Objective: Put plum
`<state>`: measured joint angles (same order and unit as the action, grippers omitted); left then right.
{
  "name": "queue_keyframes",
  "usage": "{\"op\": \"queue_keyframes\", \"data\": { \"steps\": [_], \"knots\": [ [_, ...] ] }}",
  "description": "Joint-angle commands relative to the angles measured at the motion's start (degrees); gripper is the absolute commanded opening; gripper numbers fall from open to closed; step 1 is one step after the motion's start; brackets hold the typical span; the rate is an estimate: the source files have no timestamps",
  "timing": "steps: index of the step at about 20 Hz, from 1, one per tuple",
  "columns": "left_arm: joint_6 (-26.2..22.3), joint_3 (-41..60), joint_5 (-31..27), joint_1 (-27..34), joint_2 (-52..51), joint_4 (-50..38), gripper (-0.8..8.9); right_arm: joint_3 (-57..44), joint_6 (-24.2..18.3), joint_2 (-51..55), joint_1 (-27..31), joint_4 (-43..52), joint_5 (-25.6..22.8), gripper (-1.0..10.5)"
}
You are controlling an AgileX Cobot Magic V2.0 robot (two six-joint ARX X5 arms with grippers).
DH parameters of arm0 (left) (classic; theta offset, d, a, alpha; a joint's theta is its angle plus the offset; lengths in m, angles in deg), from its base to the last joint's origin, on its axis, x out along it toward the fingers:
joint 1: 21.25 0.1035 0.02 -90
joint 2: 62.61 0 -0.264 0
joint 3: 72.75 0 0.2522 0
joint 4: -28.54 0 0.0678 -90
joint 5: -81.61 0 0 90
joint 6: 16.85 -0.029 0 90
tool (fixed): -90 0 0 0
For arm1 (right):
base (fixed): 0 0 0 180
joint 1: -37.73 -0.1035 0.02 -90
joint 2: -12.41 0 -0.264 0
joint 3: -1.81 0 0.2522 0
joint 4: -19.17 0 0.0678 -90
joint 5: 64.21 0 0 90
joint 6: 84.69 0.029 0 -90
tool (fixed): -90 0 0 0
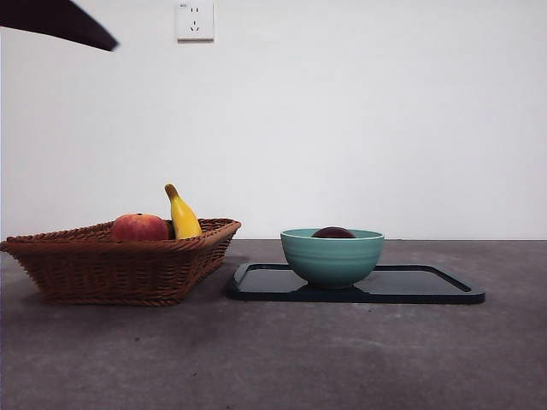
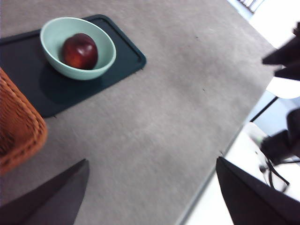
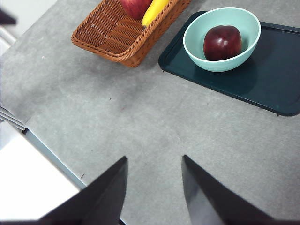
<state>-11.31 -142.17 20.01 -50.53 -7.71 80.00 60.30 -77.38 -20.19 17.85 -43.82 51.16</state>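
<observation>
Your right end effector (image 3: pixel 152 187) hangs above bare bench (image 3: pixel 140 117), jaws parted and holding nothing. Your left end effector (image 2: pixel 150 197) is also spread wide and empty, out near the bench's edge. Well ahead of both, the plum (image 3: pixel 222 42) sits inside the bowl (image 3: pixel 197 51), which stands on the tray (image 3: pixel 272 79). Beyond that, the basket (image 3: pixel 117 37) holds the banana (image 3: pixel 153 10) and a red fruit (image 3: pixel 136 5).

The plum is still to be moved, and your left arm is reaching for it. It is round, with no long axis to align to. Which arm is nearer I cannot tell.
</observation>
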Motion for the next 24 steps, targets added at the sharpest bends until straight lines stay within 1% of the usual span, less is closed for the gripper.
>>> {"op": "queue_keyframes", "data": {
  "steps": [1, 5, 9, 13, 17, 20, 24],
  "knots": [
    [0.76, -6.58, -1.95, -1.25, 7.34, -0.5, 4.29, 0.2, -0.24, -0.22, -0.31, 0.28, 0.15, 1.8],
    [0.74, -19.91, -7.48, -3.5, 21.77, -0.48, 4.28, 0.2, -0.24, -0.22, -0.31, 0.28, 0.15, 1.8],
    [0.68, -32.76, -9.53, -4.9, 36.41, -0.5, 4.28, 0.2, -0.24, -0.22, -0.31, 0.28, 0.15, 1.8],
    [0.46, -40.87, -11.5, -5.51, 47.63, -1.03, 4.27, 0.2, -0.24, -0.22, -0.31, 0.26, 0.15, 1.8],
    [-0.15, -45.16, -12.39, -6.27, 55.76, -3.43, 4.23, 0.2, -0.26, -0.22, -0.31, 0.22, 0.15, 1.8],
    [-0.35, -45.77, -12.66, -7.26, 59.91, -6.29, 4.23, 0.2, -0.28, -0.22, -0.31, -0.37, 0.13, 1.8],
    [-2.45, -45.79, -16.39, -8.9, 64.04, -8.61, 4.23, 0.2, -0.33, -0.22, -0.28, -1.42, 0.15, 1.8]
  ]
}}
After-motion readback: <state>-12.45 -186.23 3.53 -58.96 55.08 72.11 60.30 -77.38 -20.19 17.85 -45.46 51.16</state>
